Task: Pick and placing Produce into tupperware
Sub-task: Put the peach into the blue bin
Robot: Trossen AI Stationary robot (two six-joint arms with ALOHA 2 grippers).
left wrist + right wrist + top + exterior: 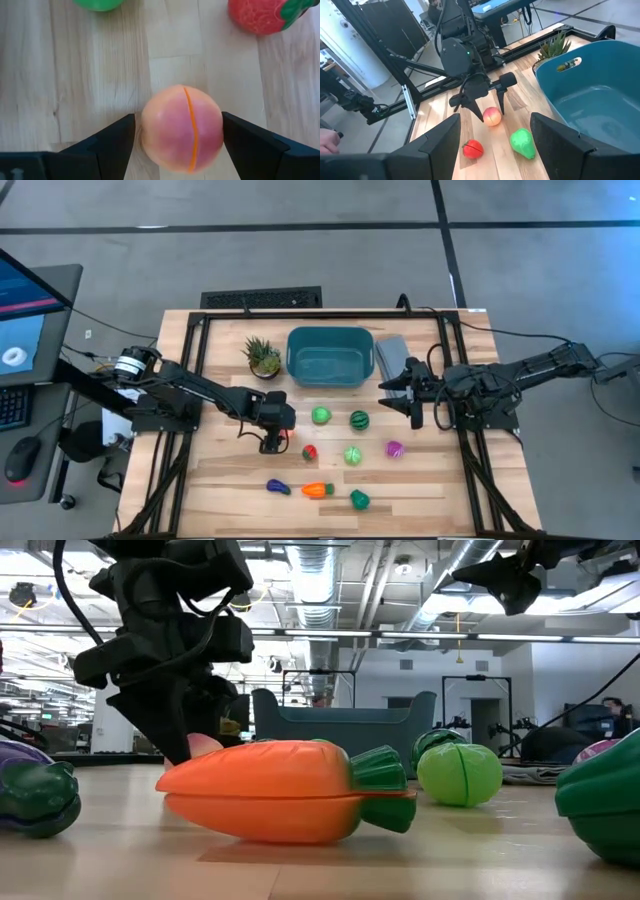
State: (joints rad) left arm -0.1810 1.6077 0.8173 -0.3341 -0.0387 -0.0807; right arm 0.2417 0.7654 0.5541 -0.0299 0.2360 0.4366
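A pink peach (181,129) lies on the wooden table. My left gripper (272,442) points down over it, open, with one finger on each side of the peach; the right wrist view (492,116) shows this too. A strawberry (309,452), two green balls (320,416) (353,455), a watermelon (359,420), a magenta piece (394,448), an eggplant (277,487), a carrot (317,490) and a green piece (359,499) lie loose on the table. The teal tupperware (330,357) stands at the far middle with nothing in it. My right gripper (402,402) hovers open beside its right end. My left gripper comes at the peach from above, its fingers (245,145) level with the peach's two sides (217,131). One finger stands at the peach's edge and the other a little off it. I cannot tell whether either touches. The peach rests on the table.
A spiky potted plant (263,357) stands left of the tupperware, and a grey ribbed slab (390,355) lies to its right. The strawberry (260,15) and a green ball (100,4) lie close beyond the peach.
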